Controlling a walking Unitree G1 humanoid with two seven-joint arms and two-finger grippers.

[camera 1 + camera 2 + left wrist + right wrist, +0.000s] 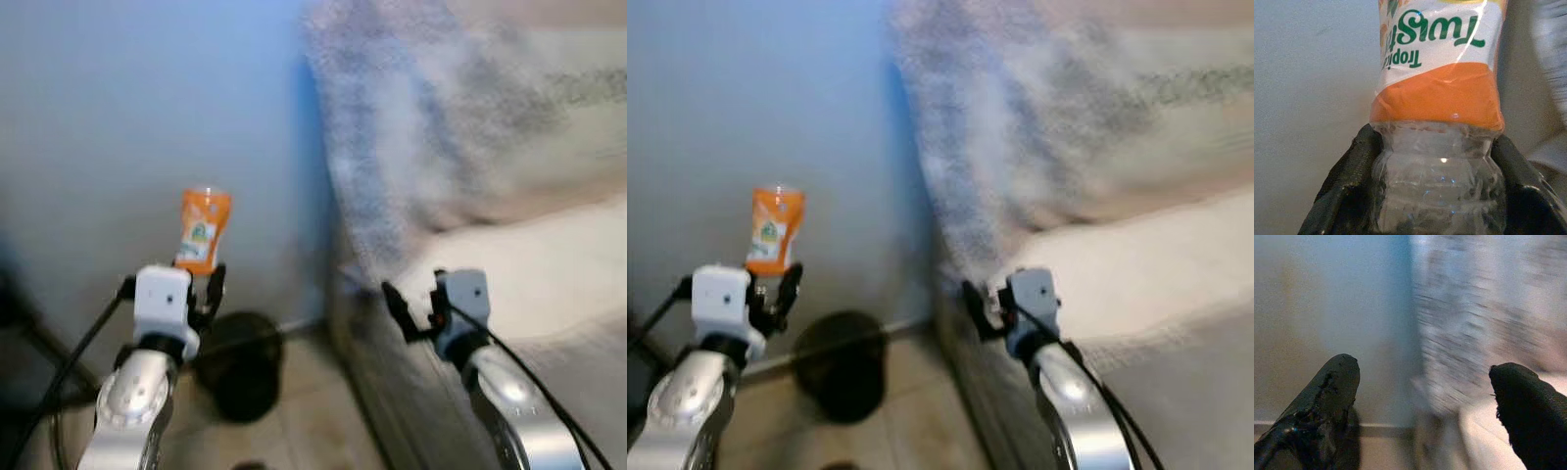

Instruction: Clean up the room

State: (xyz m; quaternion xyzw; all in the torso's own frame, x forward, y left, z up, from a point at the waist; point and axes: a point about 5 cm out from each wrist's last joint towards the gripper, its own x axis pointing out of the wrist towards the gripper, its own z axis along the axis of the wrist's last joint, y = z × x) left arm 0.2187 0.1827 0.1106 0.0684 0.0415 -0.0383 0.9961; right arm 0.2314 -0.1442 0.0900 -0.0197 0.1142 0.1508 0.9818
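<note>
The left gripper (201, 284), raised in front of the pale wall (118, 117), pinches a clear bottle (1437, 147) with an orange label between its 2 fingers, while the right gripper (1425, 406) hangs spread beside the sofa (549, 274).

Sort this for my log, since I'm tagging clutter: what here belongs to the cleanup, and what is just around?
Job:
- orange bottle, clamped in the left gripper
- right gripper, open, holding nothing

Just around:
- sofa
- grey blanket
- dark round object on the floor
- wall
</note>
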